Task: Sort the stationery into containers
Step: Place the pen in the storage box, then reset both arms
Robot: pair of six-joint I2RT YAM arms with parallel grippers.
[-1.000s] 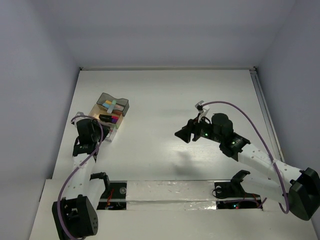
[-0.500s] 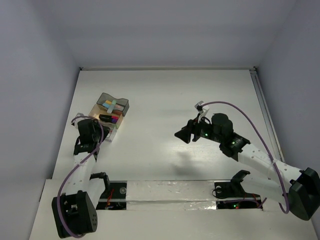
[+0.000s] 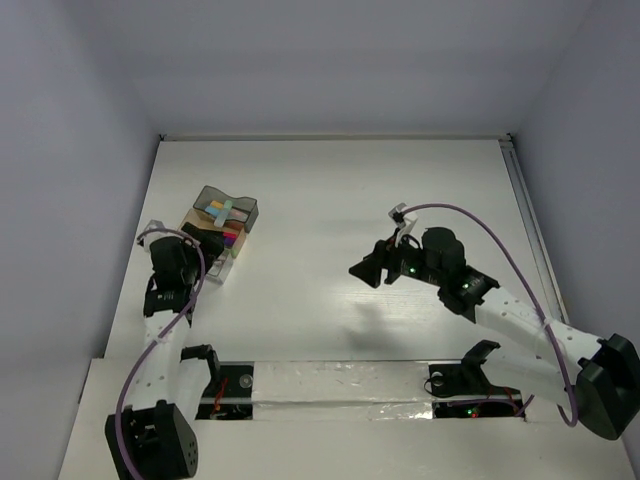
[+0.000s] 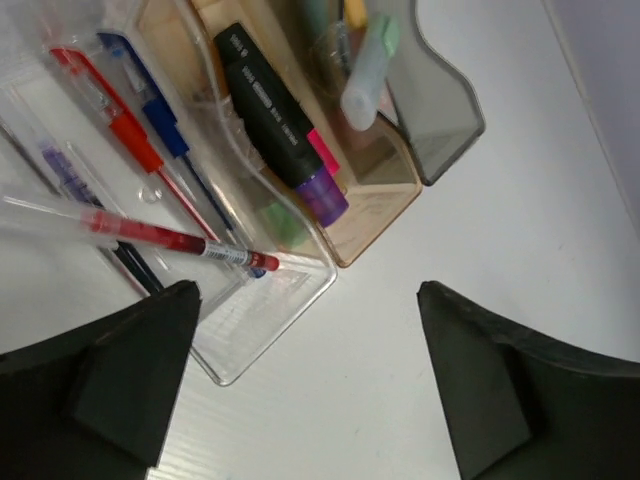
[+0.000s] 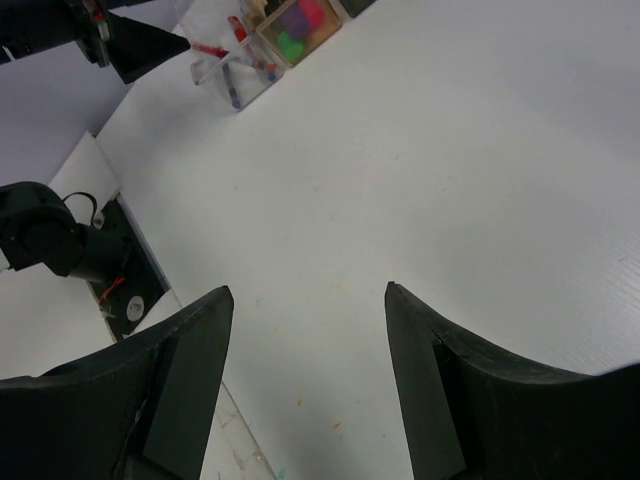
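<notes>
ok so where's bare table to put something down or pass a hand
Bare table spans from the containers across to the right gripper, and all along the back wall. It is crowded only at the left edge, where the left gripper hovers at the containers.

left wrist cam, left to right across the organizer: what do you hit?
red-grip pen → blue pen → black marker with a purple end → pale green highlighter → grey compartment. The pen lying crosswise spans several, so it is left out.
</notes>
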